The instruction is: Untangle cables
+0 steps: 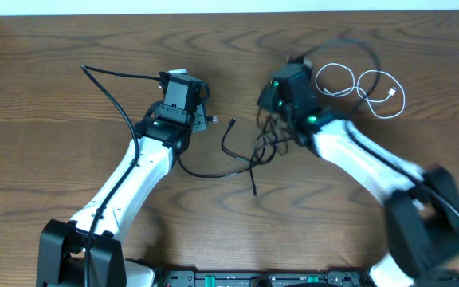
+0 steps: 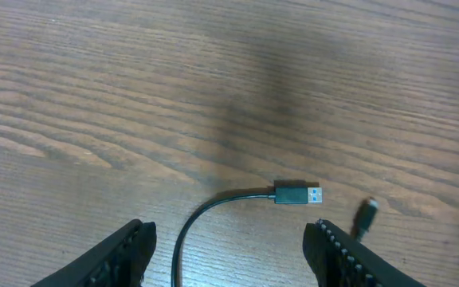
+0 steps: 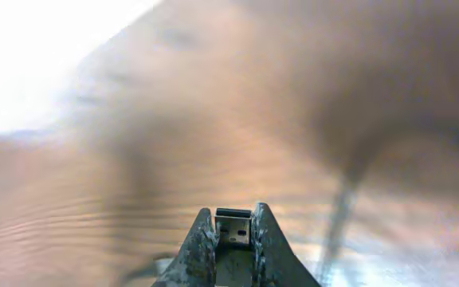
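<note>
One cable clear: the white cable (image 1: 358, 88) lies in its own loose loops at the far right of the worktop (image 1: 70, 64), apart from the black ones.
Black cables: the black cables (image 1: 261, 147) cross each other in a knot between my two arms, with some strands raised toward my right hand.
Right fingers: my right fingers (image 3: 200, 243) are pressed together on a USB plug (image 3: 233, 227). That view is blurred, but I judge the plug to be one black cable's end.
Left fingers: my left fingers (image 2: 114, 255) are spread and hold nothing. A black cord runs between them to a loose plug (image 2: 297, 194) lying flat just ahead, and a smaller plug (image 2: 367, 211) lies near it.
Done: I'd say roughly a third, with only the white one separated.
Left: drawing the pinched end out of the knot, then parting the remaining black cords.
</note>
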You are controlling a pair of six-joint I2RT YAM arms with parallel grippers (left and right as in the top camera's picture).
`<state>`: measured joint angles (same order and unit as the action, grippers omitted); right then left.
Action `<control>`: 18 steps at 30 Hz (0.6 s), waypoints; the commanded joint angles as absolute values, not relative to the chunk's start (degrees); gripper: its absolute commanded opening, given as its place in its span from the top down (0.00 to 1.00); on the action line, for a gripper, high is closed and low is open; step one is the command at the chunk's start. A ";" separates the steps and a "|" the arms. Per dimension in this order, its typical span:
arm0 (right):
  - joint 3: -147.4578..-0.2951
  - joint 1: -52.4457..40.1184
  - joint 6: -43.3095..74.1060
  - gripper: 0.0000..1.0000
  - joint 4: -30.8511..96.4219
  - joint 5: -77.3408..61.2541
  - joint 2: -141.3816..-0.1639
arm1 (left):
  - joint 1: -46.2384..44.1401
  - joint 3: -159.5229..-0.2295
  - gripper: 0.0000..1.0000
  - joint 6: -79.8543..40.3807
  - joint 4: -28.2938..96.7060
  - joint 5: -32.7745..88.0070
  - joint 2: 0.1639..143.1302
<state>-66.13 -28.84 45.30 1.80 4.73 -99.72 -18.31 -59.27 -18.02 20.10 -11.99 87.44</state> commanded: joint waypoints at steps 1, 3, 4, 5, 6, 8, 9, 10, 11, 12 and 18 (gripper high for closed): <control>-66.67 -28.97 30.11 0.99 0.56 4.34 -88.09 | -18.00 -59.13 0.36 -18.11 20.08 -12.71 87.35; -66.67 -28.97 27.20 0.99 0.56 4.34 -83.72 | -18.00 -59.13 0.36 -18.11 20.08 -12.71 87.35; -66.67 -28.97 25.69 0.99 0.56 4.34 -81.25 | -18.00 -59.13 0.36 -18.11 20.08 -12.71 87.35; -66.67 -28.97 24.14 0.99 0.54 4.34 -78.37 | -18.00 -59.13 0.35 -18.11 20.08 -12.69 87.35; -66.67 -28.95 23.42 0.99 0.45 4.34 -76.82 | -18.00 -59.13 0.35 -18.11 20.08 -12.69 87.35; -66.67 -28.71 21.76 0.99 0.08 4.36 -72.49 | -18.00 -59.13 0.35 -18.11 20.10 -12.67 87.35; -66.67 -28.56 21.12 0.99 -0.21 4.36 -71.11 | -18.00 -59.13 0.35 -18.11 20.10 -12.64 87.35; -66.67 -28.32 20.12 0.99 -0.67 4.36 -69.10 | -18.00 -59.13 0.35 -18.11 20.08 -12.47 87.35; -66.67 -28.05 19.25 0.99 -1.06 4.34 -67.48 | -18.00 -59.13 0.35 -18.11 20.08 -12.23 87.35; -66.67 -27.70 18.59 0.99 -1.50 4.32 -65.87 | -18.00 -59.13 0.35 -18.11 20.08 -11.60 87.35; -66.67 -26.98 16.47 0.99 -1.52 3.95 -62.43 | -17.17 -59.13 0.35 -15.84 18.61 0.30 87.35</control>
